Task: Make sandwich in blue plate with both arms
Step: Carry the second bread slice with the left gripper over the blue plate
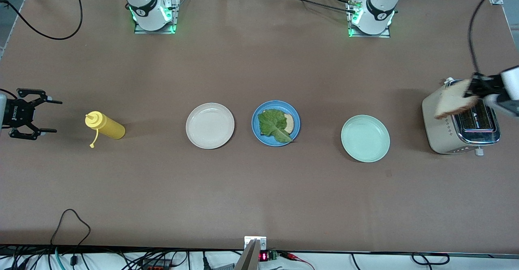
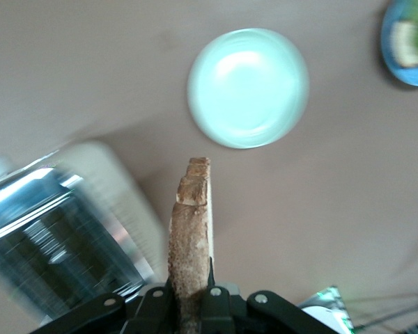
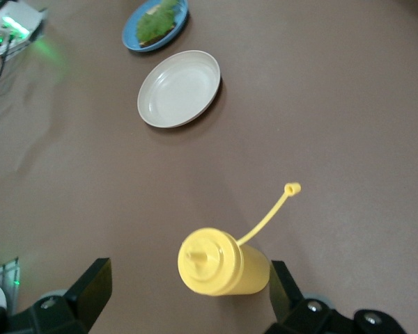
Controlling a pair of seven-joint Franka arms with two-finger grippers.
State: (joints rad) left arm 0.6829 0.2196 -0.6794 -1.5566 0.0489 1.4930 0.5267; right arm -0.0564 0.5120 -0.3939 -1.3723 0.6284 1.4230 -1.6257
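The blue plate (image 1: 275,103) (image 3: 130,43) sits mid-table with a green lettuce leaf (image 1: 273,126) (image 3: 157,21) lying on a bread slice (image 1: 289,123). My left gripper (image 1: 472,88) (image 2: 191,289) is shut on a second toasted bread slice (image 1: 452,99) (image 2: 191,229), held on edge over the toaster (image 1: 446,134) (image 2: 49,236). My right gripper (image 1: 56,116) (image 3: 189,278) waits open at the right arm's end of the table, with nothing gripped between its fingers.
A yellow squeeze bottle (image 1: 106,126) (image 3: 223,263) stands upright just ahead of the right gripper, cap strap loose. A cream-white plate (image 1: 210,125) (image 3: 179,88) and a mint-green plate (image 1: 365,138) (image 2: 249,87) flank the blue plate.
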